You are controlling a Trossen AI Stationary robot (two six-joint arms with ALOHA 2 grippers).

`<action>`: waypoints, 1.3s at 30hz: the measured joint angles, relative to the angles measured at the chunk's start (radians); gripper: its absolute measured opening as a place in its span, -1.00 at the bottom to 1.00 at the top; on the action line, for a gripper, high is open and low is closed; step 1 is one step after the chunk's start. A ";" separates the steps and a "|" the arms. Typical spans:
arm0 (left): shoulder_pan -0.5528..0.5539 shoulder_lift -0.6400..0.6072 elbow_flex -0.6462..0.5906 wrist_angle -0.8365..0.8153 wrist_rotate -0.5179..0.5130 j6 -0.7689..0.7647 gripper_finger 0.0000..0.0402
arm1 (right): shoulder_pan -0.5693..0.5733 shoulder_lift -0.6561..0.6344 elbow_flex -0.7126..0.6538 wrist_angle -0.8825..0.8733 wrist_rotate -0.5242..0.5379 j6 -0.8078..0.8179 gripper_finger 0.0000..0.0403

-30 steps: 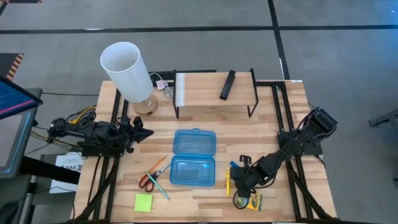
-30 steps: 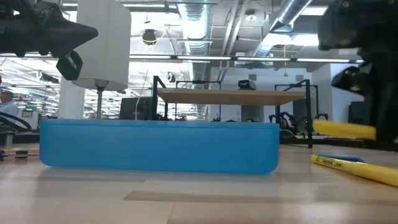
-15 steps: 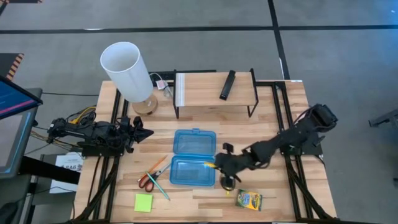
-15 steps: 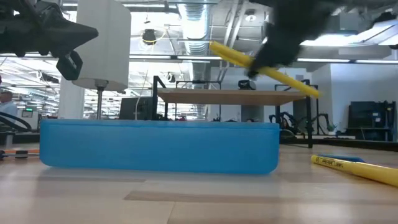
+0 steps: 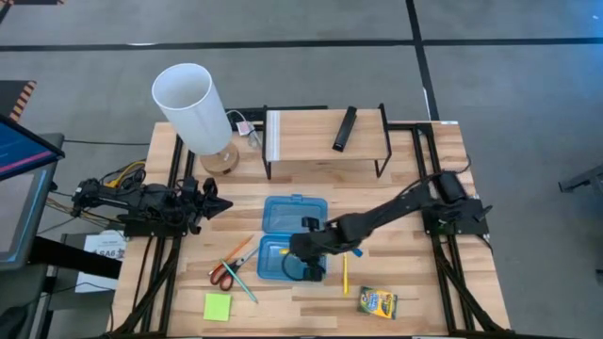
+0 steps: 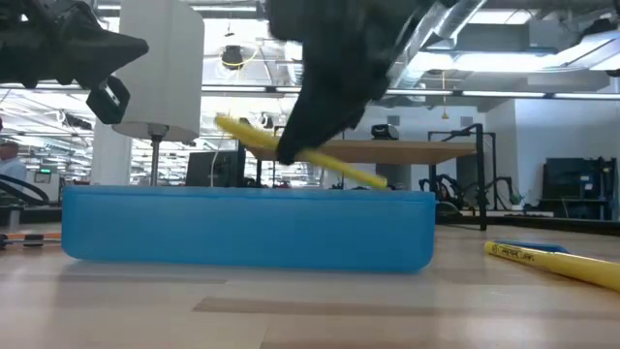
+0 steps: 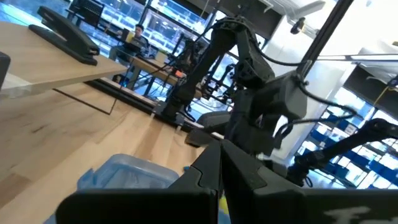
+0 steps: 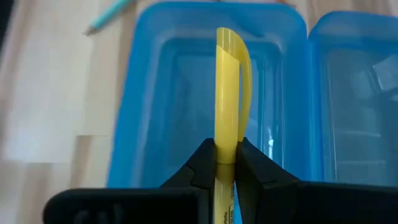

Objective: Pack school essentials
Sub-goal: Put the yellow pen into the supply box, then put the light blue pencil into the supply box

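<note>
Holding yellow pen (image 8: pixel 227 93) lengthwise over blue case (image 8: pixel 143 93) | tilted

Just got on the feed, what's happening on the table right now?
The right gripper is shut on a yellow highlighter, holding it over the open blue case. The left gripper waits shut at the table's left edge. Scissors, a green sticky-note pad, a crayon box and another yellow highlighter lie on the table, not yet packed.

Yellow highlighter (image 8: pixel 227 93) tilted above case; scissors (image 5: pixel 226 271), sticky-note pad (image 5: pixel 218 307) on table.
</note>
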 joint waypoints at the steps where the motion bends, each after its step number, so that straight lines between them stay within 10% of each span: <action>1: 0.000 0.000 0.000 0.001 0.000 0.000 -1.00 | -0.006 0.019 0.018 0.000 -0.009 -0.001 -0.75; 23: -0.003 0.003 0.000 0.023 0.091 0.030 -1.00 | 0.036 -0.024 0.088 -0.216 0.037 0.016 -0.17; 39: -0.117 0.057 0.104 -0.088 -0.023 0.158 -1.00 | 0.221 -0.516 -0.474 0.248 0.343 0.153 -0.25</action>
